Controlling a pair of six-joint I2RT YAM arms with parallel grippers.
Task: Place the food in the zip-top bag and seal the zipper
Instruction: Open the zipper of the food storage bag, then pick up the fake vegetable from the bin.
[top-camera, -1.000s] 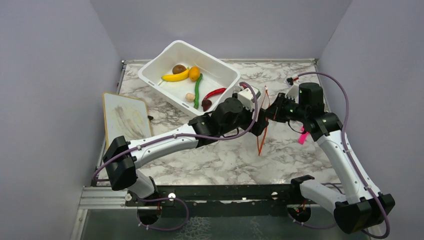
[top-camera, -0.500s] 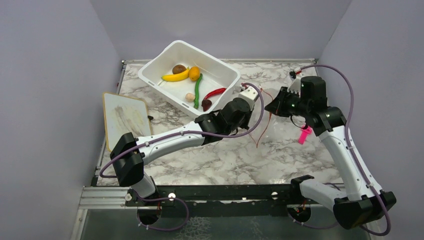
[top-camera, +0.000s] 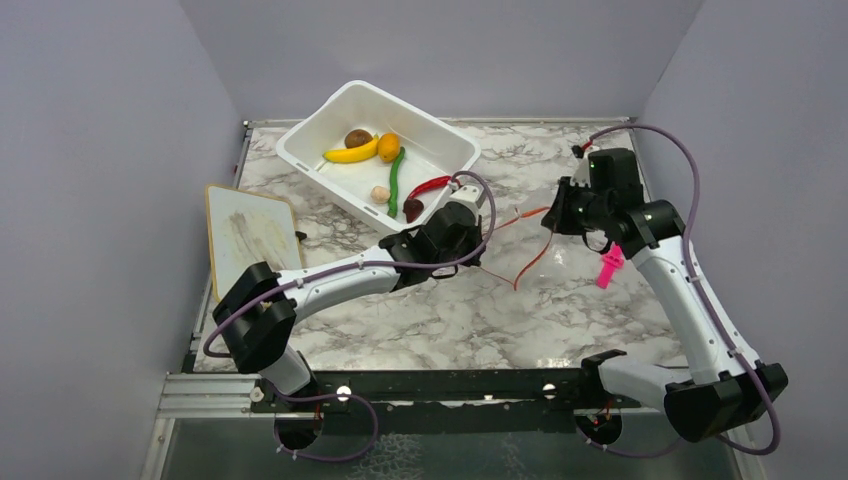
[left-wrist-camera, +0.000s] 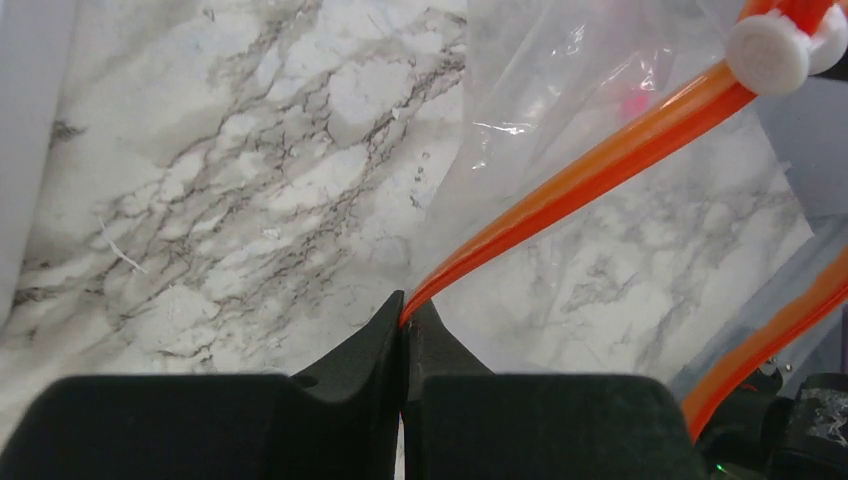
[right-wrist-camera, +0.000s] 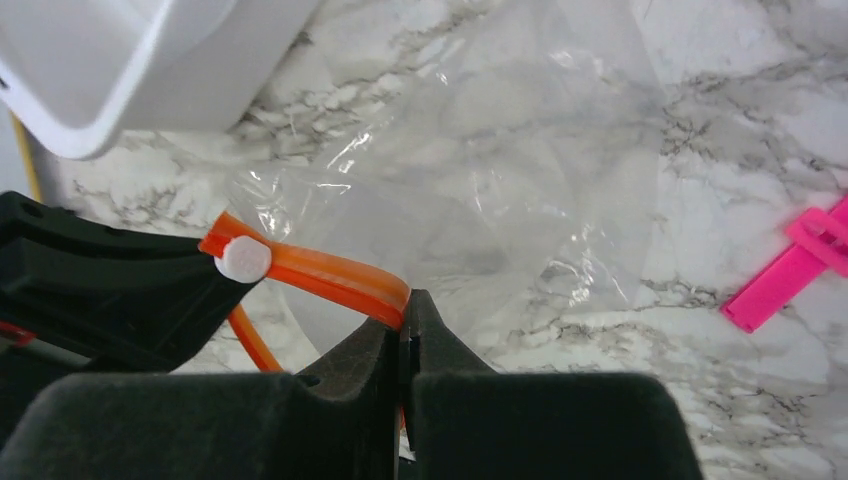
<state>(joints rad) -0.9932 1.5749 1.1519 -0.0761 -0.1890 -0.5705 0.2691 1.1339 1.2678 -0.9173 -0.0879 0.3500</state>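
Just beside the white tub (top-camera: 318, 116), the zip-top bag (right-wrist-camera: 520, 170) is spread between both claws. The left claw (left-wrist-camera: 404, 325) is pinched tight on the zipper (left-wrist-camera: 580, 170). The right claw (right-wrist-camera: 408, 325) clamps the same strip farther from the tub. The food (top-camera: 388, 148) lies inside the tub.

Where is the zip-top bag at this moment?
Top view: the zip-top bag is right of centre, held between the left hand and right hand by its zipper, near the white tub.
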